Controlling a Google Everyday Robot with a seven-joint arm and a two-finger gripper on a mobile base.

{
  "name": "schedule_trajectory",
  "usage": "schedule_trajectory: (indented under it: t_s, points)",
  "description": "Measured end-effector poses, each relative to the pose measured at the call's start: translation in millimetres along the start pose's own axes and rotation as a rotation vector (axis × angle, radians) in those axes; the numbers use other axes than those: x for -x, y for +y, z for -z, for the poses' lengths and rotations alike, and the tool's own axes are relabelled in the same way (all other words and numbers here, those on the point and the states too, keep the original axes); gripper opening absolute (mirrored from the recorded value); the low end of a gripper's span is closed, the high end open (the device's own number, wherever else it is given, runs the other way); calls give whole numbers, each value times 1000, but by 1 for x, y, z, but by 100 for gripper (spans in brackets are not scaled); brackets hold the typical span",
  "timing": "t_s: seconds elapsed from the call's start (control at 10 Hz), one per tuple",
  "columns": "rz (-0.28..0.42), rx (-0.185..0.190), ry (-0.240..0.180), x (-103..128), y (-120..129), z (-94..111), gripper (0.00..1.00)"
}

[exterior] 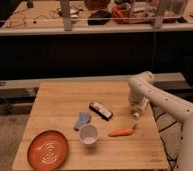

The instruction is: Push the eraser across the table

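The eraser is a dark oblong block with a white and red end. It lies at an angle near the middle of the wooden table. My gripper hangs from the white arm at the table's right side and points down, close to the tabletop. It is to the right of the eraser, well apart from it, and just above the leafy end of a carrot. It holds something small.
A white cup stands in front of the eraser, with a blue-grey cloth beside it. An orange plate sits at the front left corner. A dark shelf and a cluttered bench lie beyond the far edge.
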Motion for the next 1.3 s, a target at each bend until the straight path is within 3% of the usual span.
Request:
schedule_trajectory:
  t_s: [0.2,0.4,1.3]
  points:
    - [-5,6,0,-3,0,-3,4]
    - [24,11,-2,16,2,-5,4]
    - [111,24,3,58,5,-12,4]
